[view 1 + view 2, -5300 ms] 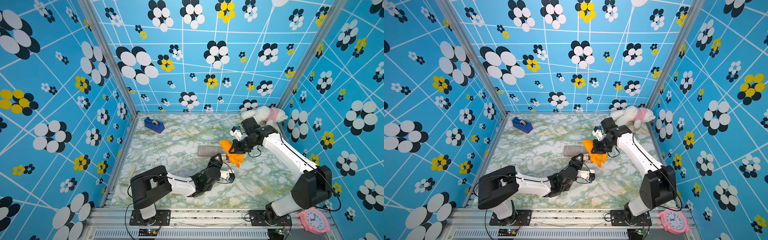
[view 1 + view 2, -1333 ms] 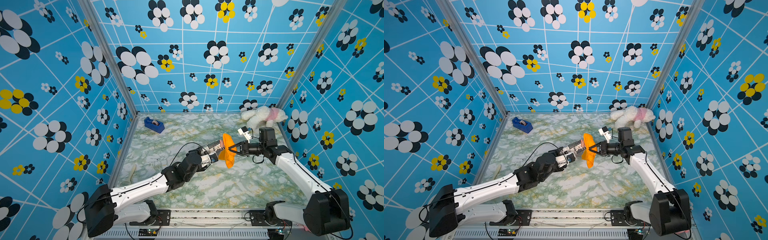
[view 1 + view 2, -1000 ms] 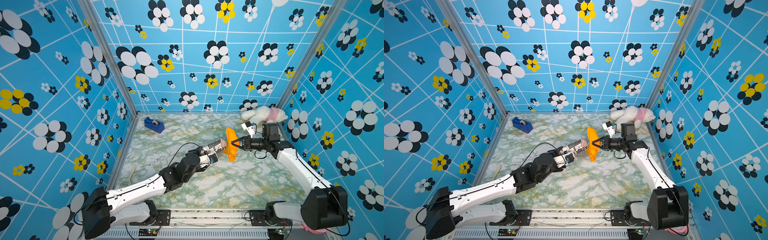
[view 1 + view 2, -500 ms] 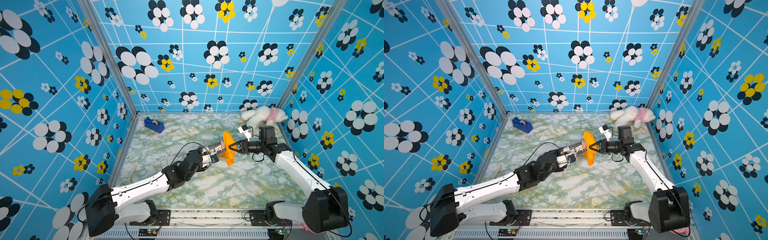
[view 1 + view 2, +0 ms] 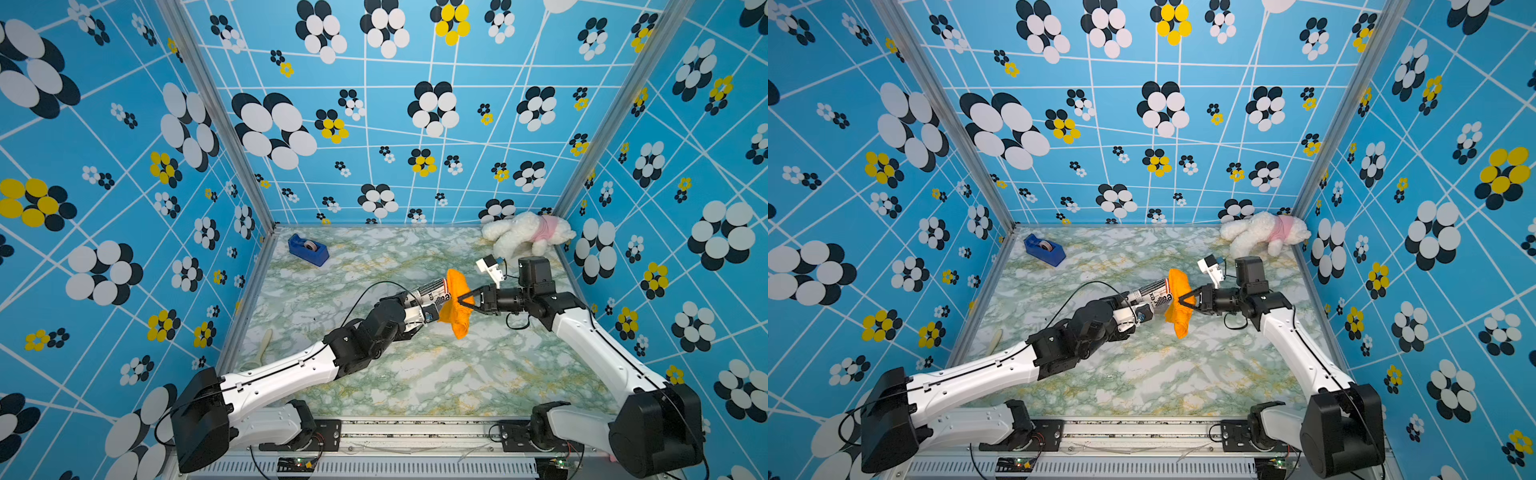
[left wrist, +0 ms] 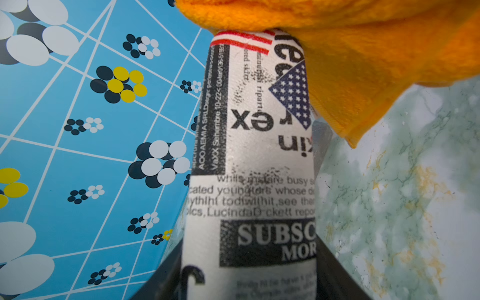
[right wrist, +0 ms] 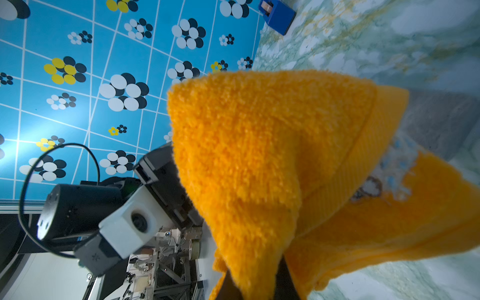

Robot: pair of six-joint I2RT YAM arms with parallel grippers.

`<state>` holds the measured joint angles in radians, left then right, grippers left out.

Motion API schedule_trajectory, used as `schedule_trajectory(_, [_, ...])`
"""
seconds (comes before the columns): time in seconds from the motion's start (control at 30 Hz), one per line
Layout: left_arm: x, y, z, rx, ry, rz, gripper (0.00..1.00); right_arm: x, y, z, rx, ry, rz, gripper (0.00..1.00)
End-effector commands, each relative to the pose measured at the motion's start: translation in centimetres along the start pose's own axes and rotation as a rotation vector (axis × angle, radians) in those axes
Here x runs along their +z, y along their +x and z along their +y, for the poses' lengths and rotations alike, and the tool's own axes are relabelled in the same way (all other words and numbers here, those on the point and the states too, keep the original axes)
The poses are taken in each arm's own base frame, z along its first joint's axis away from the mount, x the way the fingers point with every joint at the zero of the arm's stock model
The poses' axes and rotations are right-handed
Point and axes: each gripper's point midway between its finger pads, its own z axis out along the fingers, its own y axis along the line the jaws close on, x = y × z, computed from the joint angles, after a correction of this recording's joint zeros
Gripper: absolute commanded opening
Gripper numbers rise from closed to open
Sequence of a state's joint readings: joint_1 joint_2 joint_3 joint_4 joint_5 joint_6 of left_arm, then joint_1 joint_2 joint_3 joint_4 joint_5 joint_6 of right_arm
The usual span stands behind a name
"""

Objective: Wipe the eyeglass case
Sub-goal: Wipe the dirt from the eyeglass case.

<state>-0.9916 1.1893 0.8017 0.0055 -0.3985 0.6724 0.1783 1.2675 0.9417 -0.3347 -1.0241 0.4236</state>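
Two-armed wiping step, judged mid-stroke. Clamped with left gripper (image 5: pixel 420 309) on the near end of the newsprint-patterned tubular eyeglass case (image 5: pixel 432 292); pinched shut with right gripper (image 5: pixel 464 302) on the fluffy orange terry cloth (image 5: pixel 456 316). Held aloft, tilted, above the green-marbled worktop (image 5: pixel 415 374), mid-depth near the middle from left to right, cloth draped over the far tip. Advice: press cloth firmly, stroke along the tube, hold case rigid, rotate for unwiped sides. On the surface: blue tape dispenser (image 5: pixel 308 249) by far left corner, white plush toy (image 5: pixel 521 235) in far right corner. Around: blue flowered walls (image 5: pixel 374 124).

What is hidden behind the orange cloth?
The far end of the eyeglass case goes under the orange cloth. Its printed body shows; its tip is covered and cannot be seen.
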Motion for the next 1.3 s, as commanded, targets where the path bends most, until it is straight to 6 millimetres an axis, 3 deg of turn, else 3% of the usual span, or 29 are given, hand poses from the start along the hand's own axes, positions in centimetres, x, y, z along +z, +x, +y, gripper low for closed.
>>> schedule_trajectory(0.0, [-1.3, -1.9, 0.1, -0.021, 0.002, -0.060, 0.18, -0.7, -4.1, 1.8, -0.120, -0.006, -0.063, 0.00])
schedule_trajectory(0.17, [-1.6, -2.1, 0.0, -0.004, -0.015, -0.060, 0.18, 0.3, -4.8, 1.8, -0.104, -0.040, -0.009, 0.00])
schedule_trajectory(0.33, [-1.5, -2.0, 0.6, -0.012, -0.032, -0.060, 0.19, 1.8, -1.2, 2.1, -0.075, -0.107, 0.070, 0.00])
schedule_trajectory(0.57, [-1.2, -2.1, 2.4, -0.060, -0.063, -0.073, 0.18, 1.7, 2.7, 1.2, 0.002, -0.126, 0.084, 0.00])
schedule_trajectory(0.7, [-1.4, -1.2, 3.9, -0.210, -0.044, -0.077, 0.18, 0.6, 3.6, 1.2, -0.023, -0.076, 0.037, 0.00])
schedule_trajectory(0.87, [-1.5, -0.6, 4.5, -0.445, 0.064, -0.079, 0.17, -1.7, 2.0, 1.7, -0.096, 0.042, -0.098, 0.00])
schedule_trajectory(1.07, [-2.6, -3.1, 4.5, -0.926, 0.392, -0.226, 0.17, -3.4, 0.7, 2.6, -0.214, 0.164, -0.239, 0.00])
schedule_trajectory(1.27, [-3.5, -5.7, 6.1, -1.344, 0.744, -0.364, 0.17, -3.4, 1.0, 5.4, -0.409, 0.224, -0.309, 0.00])
